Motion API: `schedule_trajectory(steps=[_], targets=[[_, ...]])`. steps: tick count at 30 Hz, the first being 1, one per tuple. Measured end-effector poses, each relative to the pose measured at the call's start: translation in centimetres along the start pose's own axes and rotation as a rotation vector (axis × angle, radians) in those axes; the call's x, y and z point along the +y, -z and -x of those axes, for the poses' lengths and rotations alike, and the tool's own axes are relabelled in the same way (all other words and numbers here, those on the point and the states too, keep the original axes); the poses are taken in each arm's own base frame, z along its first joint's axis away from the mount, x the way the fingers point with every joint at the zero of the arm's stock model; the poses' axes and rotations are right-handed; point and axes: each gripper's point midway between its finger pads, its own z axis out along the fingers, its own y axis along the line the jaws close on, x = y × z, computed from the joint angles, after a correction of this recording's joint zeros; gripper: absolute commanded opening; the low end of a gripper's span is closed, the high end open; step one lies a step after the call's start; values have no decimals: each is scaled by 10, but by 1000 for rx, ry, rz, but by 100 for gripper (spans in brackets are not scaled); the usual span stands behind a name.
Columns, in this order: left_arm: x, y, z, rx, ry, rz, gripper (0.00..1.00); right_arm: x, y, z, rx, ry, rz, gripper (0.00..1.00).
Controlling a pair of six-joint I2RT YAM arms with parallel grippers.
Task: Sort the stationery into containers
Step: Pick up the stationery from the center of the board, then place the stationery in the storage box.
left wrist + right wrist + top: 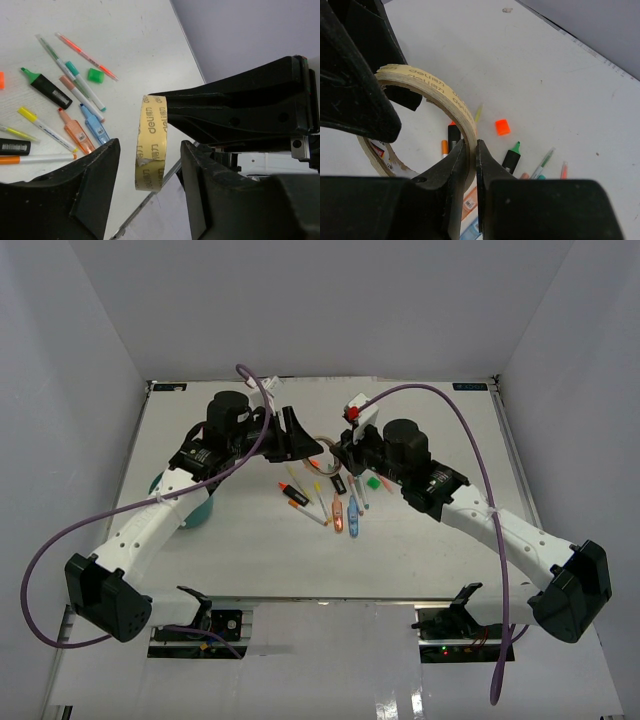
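My right gripper (471, 150) is shut on the wall of a tan tape roll (420, 82) and holds it up off the table. The roll (151, 142) hangs edge-on between the fingers of my left gripper (150, 150), which is open with a gap on both sides. Both grippers meet at the back middle of the table (320, 445). Pens and markers (335, 502) lie scattered below them, with a green square (96, 75), a green-tipped marker (47, 90) and an orange cap (502, 126). The teal tub (200, 512) sits at the left, mostly under my left arm.
The table's far edge (320, 380) and the white walls lie close behind the grippers. Purple cables (450, 410) arch over both arms. The table's near edge (150, 200) shows just below the hanging roll in my left wrist view.
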Motion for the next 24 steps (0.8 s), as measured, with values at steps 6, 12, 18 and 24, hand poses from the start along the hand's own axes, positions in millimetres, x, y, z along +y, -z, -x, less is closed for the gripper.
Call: schedule_trajectory(steps=[6, 12, 18, 24], targets=[[-1, 0, 8, -35, -30, 31, 49, 2, 0, 0, 0, 6, 5, 15], [2, -2, 8, -41, -46, 58, 33, 3, -3, -4, 12, 9, 7, 16], [4, -2, 8, -47, -62, 70, 19, 4, -5, -7, 19, 11, 5, 38], [17, 0, 12, -71, -88, 138, 16, 7, -6, -9, 26, 21, 15, 92]])
